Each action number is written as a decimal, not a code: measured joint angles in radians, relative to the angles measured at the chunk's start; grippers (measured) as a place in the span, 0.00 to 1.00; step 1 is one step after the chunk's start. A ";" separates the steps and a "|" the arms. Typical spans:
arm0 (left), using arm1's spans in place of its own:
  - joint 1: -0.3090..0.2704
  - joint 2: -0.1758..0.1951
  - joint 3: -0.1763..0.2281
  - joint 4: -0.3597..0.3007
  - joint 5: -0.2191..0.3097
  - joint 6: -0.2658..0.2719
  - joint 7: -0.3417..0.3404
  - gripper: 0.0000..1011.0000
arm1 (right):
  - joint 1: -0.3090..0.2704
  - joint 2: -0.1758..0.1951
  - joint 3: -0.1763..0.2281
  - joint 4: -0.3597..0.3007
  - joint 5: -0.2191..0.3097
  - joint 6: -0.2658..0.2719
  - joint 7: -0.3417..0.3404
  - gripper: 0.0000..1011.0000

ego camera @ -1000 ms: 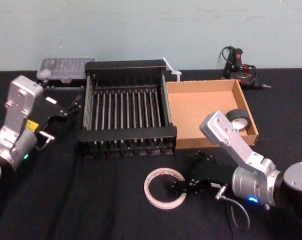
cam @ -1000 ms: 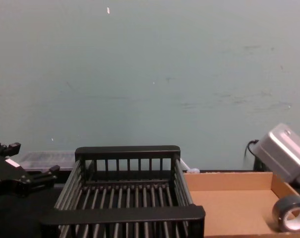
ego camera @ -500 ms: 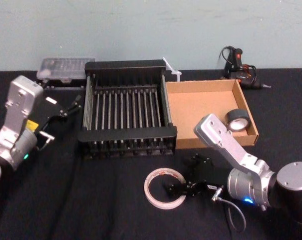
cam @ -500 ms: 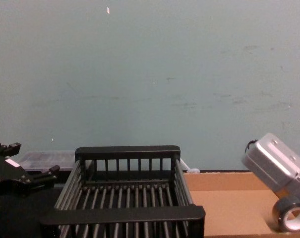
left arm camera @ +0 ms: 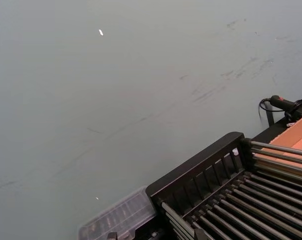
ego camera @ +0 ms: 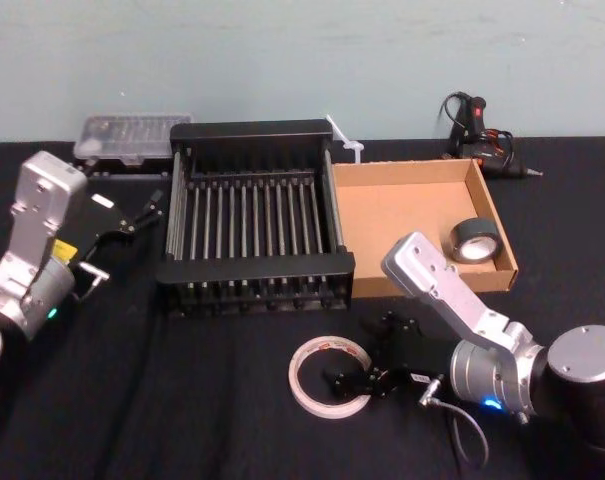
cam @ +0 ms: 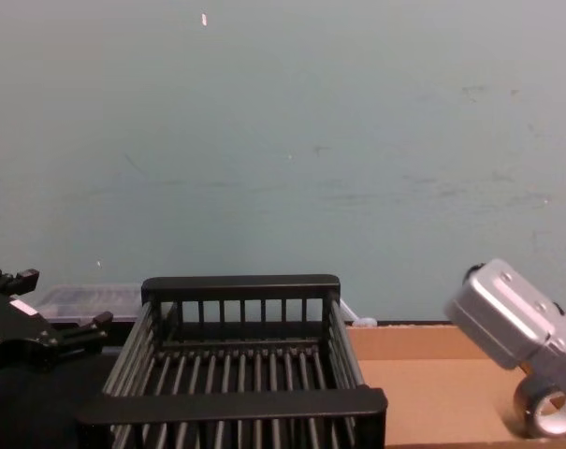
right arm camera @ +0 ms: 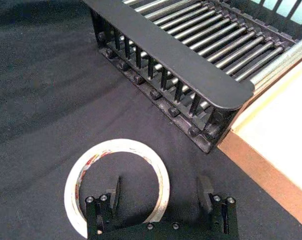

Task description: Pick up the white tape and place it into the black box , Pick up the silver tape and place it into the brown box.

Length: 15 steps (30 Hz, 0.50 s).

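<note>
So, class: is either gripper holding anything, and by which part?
Nothing is held. The right gripper is open, its fingers straddling the rim of the white tape. The left gripper is parked beside the black box.

the black box [cam: 240, 288] sits in the middle before a teal wall [cam: 283, 140], the brown box [cam: 432, 393] just beside it on the right holding the silver tape [cam: 547, 418], partly behind the right arm's grey casing [cam: 498, 313], the left gripper [cam: 53, 309] at lower left.

A clear plastic case [ego camera: 132, 136] sits at the worktop's [ego camera: 182, 400] back left; a black glue gun [ego camera: 479, 135] lies back right.
</note>
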 joint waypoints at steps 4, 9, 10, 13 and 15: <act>0.000 0.000 0.000 0.000 0.000 0.000 0.000 0.99 | 0.001 -0.003 0.000 0.004 -0.003 0.001 0.004 0.99; 0.000 0.000 0.000 0.000 0.000 0.000 0.000 0.99 | 0.000 -0.006 0.001 0.006 -0.005 0.004 0.005 0.99; 0.000 0.000 0.000 0.000 0.000 0.000 0.000 0.99 | 0.000 -0.006 0.001 0.006 -0.005 0.004 0.005 0.99; 0.000 0.000 0.000 0.000 0.000 0.000 0.000 0.99 | -0.001 -0.008 0.001 0.007 -0.006 0.005 0.007 0.99; 0.000 0.000 0.000 0.000 0.000 0.000 0.000 0.99 | 0.000 -0.009 0.002 0.008 -0.007 0.005 0.008 0.99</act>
